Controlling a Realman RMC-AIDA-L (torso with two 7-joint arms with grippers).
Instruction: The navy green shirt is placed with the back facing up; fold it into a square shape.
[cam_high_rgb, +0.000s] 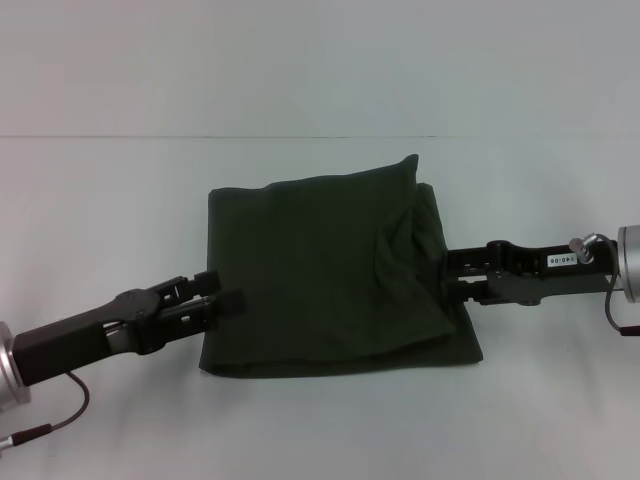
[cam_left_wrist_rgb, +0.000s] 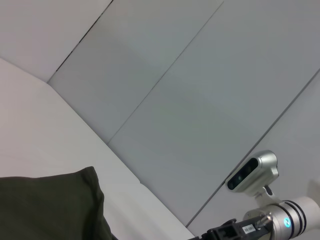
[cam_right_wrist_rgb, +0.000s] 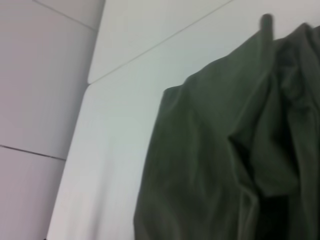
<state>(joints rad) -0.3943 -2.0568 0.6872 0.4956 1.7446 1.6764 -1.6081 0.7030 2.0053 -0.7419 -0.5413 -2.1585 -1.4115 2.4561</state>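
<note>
Head view: shirt (cam_high_rgb: 320, 275) folded roughly square, mid-table (cam_high_rgb: 100, 200); left gripper (cam_high_rgb: 222, 298) at its left edge, jaws open, grip unclear; right gripper (cam_high_rgb: 447, 277) at right edge, jaws unclear | Left wrist: shirt corner, right arm (cam_left_wrist_rgb: 270, 220) beyond | Right wrist: shirt folds.
</note>
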